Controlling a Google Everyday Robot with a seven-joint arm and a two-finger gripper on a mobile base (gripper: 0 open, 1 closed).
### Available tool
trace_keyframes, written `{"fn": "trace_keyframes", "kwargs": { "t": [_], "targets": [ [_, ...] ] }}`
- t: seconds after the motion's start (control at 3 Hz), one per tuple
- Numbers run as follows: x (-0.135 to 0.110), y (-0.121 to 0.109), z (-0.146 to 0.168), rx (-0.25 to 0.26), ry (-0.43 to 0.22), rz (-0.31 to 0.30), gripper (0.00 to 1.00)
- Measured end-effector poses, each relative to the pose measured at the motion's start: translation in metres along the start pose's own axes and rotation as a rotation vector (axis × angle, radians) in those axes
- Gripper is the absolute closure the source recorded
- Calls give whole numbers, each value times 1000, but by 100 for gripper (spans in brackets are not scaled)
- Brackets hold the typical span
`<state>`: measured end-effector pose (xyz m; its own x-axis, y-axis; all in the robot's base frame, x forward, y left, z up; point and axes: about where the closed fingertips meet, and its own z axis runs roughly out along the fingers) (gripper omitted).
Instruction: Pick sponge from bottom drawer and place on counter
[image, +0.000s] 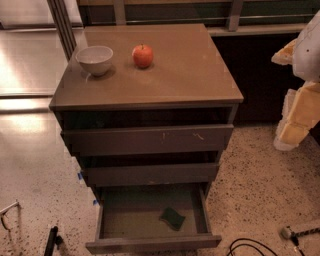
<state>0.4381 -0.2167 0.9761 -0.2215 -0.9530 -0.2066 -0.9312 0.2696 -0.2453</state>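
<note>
Your gripper (296, 122) sits at the right edge of the view, white and yellow, level with the cabinet's upper part and well apart from it. You cannot tell whether it is wide or narrow, and it holds nothing you can see.

The bottom drawer (150, 244) is pulled out far, down and to the left of the gripper. The sponge (172, 218) lies flat inside it, dark green face up, right of the drawer's middle and touching neither wall. It is well below the gripper and far from it.

The middle drawer (150, 175) and top drawer (147, 140) each stick out a little.

The worktop (190, 70) is to the gripper's left, about level with it. On it stand a pale bowl, at the far-left end from the gripper, and a red apple (143, 55), about midway across, near each other but apart. The apple is the nearer one to the gripper.

A dark cable (250, 246) lies on the speckled floor (260, 170), straight below the gripper.
</note>
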Motion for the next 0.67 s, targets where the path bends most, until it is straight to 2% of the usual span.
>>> {"fn": "trace_keyframes", "kwargs": {
  "t": [0.33,0.67],
  "targets": [
    [0,0,0,0,0,0,0],
    [-1,1,3,9,-16,4,19]
  ]
}}
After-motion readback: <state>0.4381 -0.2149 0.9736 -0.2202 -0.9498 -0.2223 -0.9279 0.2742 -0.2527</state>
